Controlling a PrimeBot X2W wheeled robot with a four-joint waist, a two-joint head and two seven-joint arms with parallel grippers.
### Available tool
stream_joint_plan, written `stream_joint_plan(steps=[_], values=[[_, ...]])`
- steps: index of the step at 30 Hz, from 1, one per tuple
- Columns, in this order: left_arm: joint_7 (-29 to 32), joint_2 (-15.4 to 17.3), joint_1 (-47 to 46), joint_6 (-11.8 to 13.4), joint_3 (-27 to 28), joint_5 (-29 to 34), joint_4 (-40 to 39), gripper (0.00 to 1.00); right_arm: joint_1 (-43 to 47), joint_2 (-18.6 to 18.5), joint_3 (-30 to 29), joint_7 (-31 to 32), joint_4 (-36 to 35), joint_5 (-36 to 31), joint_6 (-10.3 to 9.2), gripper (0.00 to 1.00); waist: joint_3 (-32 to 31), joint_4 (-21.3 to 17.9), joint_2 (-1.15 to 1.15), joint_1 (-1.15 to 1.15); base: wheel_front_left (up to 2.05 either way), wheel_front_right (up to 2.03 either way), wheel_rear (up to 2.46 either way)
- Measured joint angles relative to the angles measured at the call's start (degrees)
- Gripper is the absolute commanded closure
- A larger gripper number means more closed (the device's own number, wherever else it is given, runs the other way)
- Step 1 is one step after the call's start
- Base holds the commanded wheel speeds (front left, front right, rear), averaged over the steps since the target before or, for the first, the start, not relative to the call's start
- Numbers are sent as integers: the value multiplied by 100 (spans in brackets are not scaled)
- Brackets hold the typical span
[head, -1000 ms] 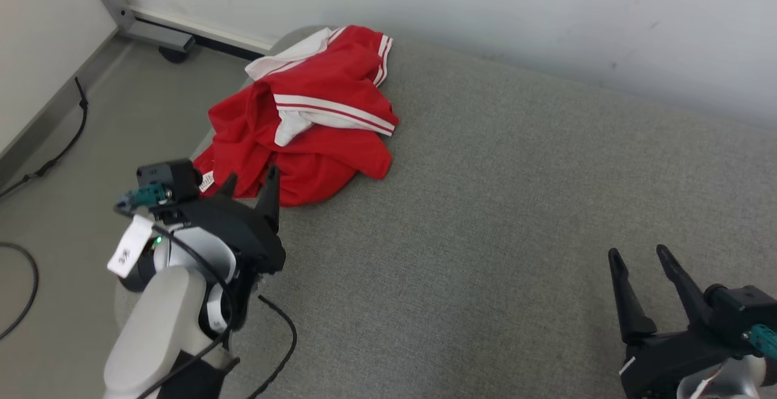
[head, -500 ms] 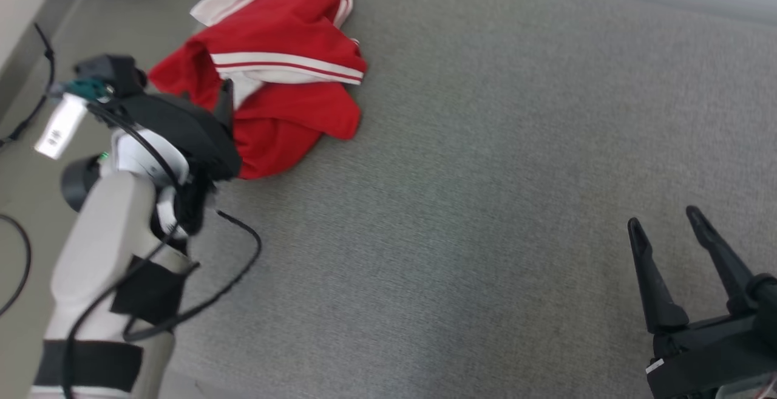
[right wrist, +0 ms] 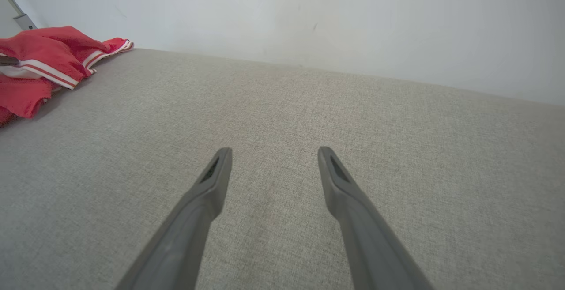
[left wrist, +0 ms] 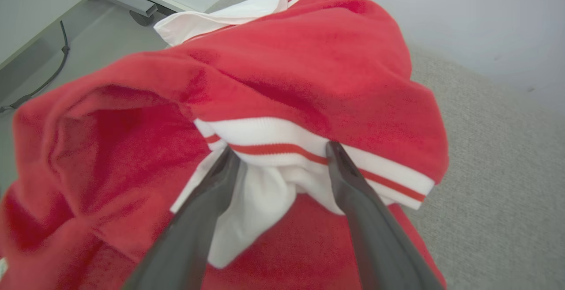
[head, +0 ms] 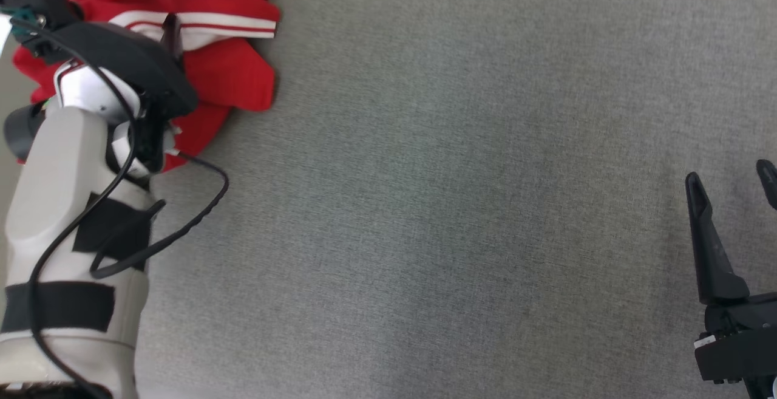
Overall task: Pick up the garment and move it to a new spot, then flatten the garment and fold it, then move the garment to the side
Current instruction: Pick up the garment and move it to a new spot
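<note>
Hidden: garment (head: 230, 77) top, cut off.
Pointing: bunched up, cannot tell.
Left gripper (left wrist: 282, 150): wide apart, empty.
Right gripper (right wrist: 272, 151): wide apart, empty.

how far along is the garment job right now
Done: nothing yet; the red garment lies crumpled at the left end of the grey surface. In hand: the left gripper is open, straddling the white striped band, not closed on it. The right gripper is open over bare fabric. Left: grasp, move, flatten, fold, set aside.
</note>
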Motion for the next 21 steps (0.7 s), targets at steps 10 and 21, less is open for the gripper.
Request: stream_joint_plan(steps=[10, 21], values=[[-246, -282, -318, -1, 65, 175, 533, 100, -229, -3, 27, 278, 11, -23, 0, 0, 265, -30, 0, 0, 0, 0, 0], [-624, -153, -564, -1, -51, 321, 742, 100, -529, 280, 323, 319, 469, 49, 0, 0, -174, 70, -1, -1, 0, 0, 0]])
